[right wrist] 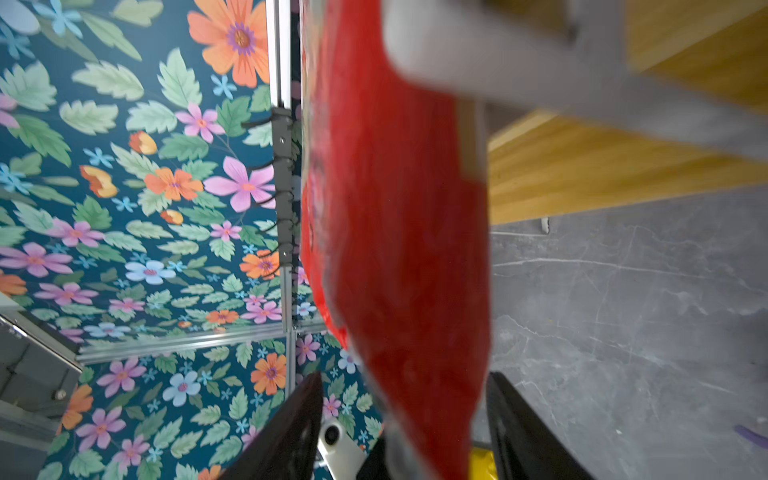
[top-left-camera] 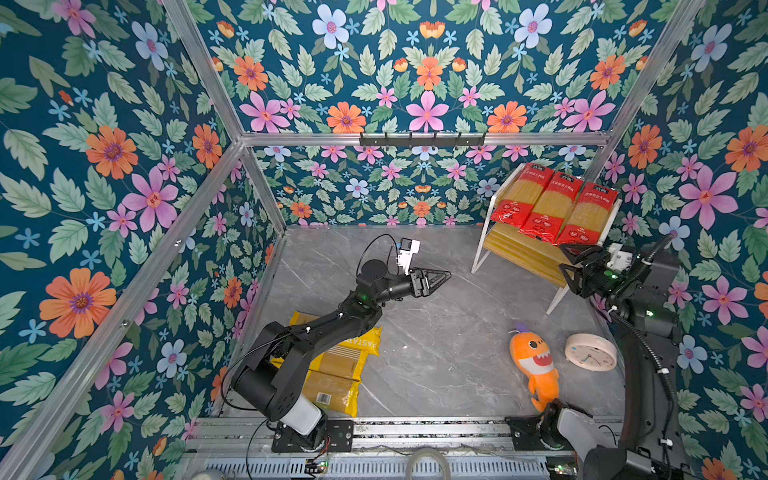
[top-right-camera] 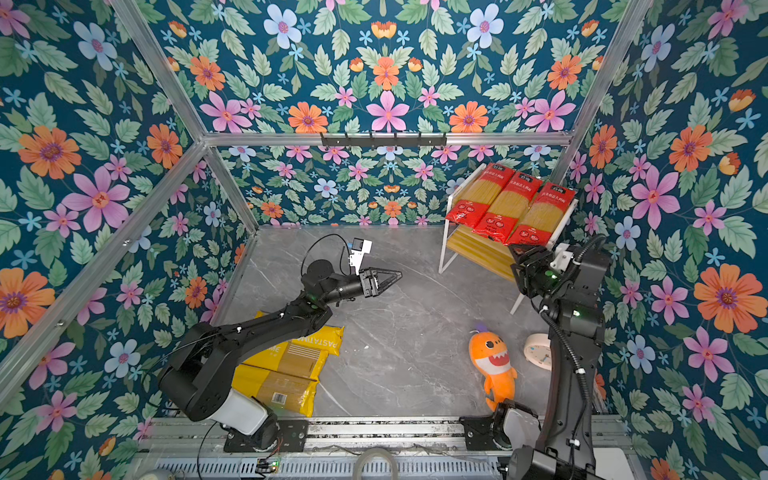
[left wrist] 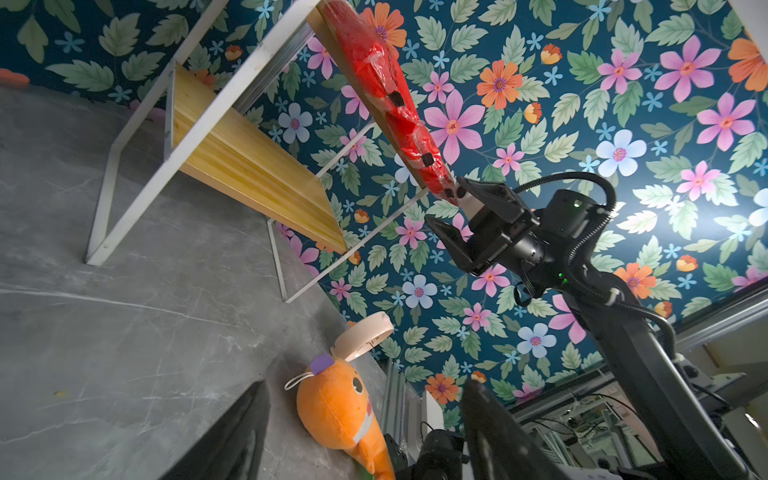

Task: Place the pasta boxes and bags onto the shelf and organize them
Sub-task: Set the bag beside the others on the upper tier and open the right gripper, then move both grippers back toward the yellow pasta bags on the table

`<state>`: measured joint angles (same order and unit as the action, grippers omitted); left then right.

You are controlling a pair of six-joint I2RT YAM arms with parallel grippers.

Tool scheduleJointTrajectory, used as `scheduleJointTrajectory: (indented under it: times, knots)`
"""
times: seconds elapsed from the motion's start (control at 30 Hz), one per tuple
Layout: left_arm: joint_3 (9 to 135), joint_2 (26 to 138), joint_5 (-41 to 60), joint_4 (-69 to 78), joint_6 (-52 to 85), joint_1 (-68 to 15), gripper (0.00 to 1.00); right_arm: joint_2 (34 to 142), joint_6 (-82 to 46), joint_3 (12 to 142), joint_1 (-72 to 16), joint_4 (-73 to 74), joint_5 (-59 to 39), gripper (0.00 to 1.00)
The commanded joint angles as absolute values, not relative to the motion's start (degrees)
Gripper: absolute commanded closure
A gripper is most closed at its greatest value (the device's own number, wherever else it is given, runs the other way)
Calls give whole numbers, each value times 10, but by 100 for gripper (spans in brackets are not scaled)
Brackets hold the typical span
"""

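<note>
Right gripper [right wrist: 403, 374], jaws spread loose around the lower end of the red pack [right wrist: 395, 208] on the top board of the shelf [top-left-camera: 523, 253], should back straight away without dragging it.

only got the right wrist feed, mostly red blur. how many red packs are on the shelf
Observer: Three red packs lie side by side on top of the shelf.
Operator: and the lower board
Observer: The lower board holds no packs; the left wrist view shows only bare wood.
Operator: where are the yellow ones
Observer: The yellow packs lie on the floor, partly under the left arm.
</note>
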<state>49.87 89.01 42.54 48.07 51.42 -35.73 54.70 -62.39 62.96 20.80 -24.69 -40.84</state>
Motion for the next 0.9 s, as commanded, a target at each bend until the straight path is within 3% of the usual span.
scheduleJointTrajectory:
  times: [0.0, 0.2, 0.33, 0.4, 0.87]
  knots:
    - [506, 882, 399, 419, 460, -353, 25, 515, -611, 606, 152, -266, -358, 37]
    - [509, 858, 314, 305, 399, -352, 27, 477, -617, 530, -128, -229, -115, 39]
    - [485, 826, 229, 220, 351, -352, 28, 530, -609, 457, -349, -85, 37, 40]
    - [469, 806, 191, 181, 333, -352, 28, 582, -607, 462, -401, -62, 63, 40]
    - [358, 674, 82, -24, 359, -251, 28, 898, -521, 608, -493, 30, -49, 44]
